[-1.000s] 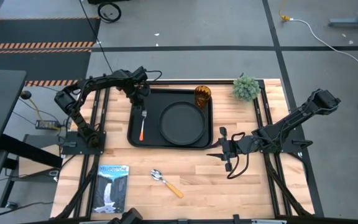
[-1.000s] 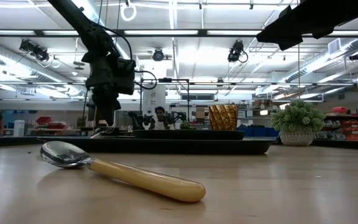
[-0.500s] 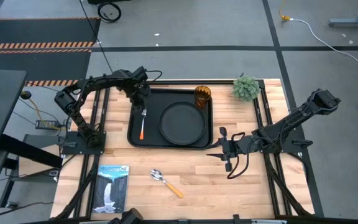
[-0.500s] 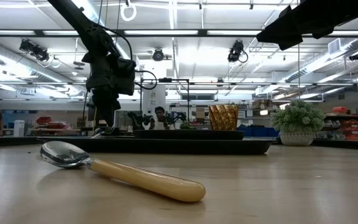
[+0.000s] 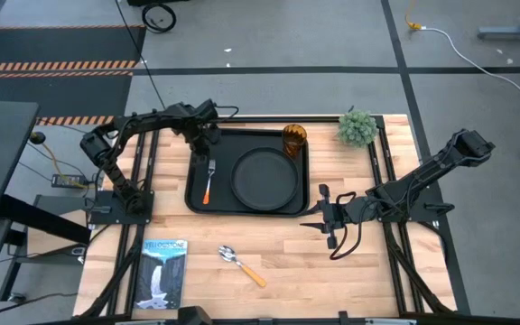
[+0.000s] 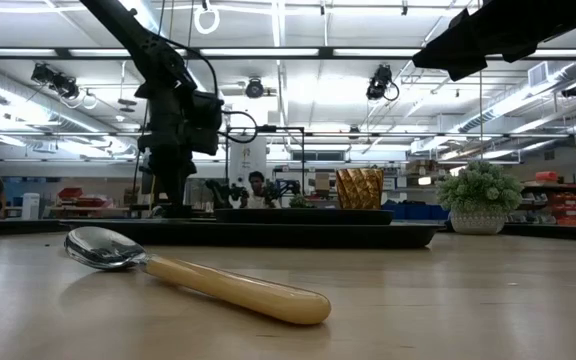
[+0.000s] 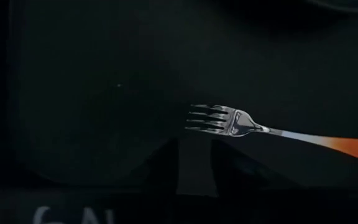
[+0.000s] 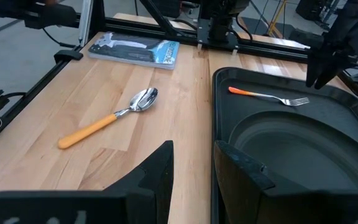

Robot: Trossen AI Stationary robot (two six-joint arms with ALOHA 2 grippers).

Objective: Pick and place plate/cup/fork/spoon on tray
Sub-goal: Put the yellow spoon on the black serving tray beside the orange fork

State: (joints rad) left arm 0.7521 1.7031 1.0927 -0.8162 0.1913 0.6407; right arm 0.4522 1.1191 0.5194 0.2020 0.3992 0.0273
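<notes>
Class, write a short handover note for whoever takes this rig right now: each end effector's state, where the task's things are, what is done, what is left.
Left end effector: open, empty, above the tray's far left corner, just beyond the fork's tines.
Right end effector: open, empty, waiting over the table near the tray's near right corner.
Done: plate, cup and fork are on the tray.
Left: the spoon lies on the table, nearer than the tray; pick it up and put it on the tray.
</notes>
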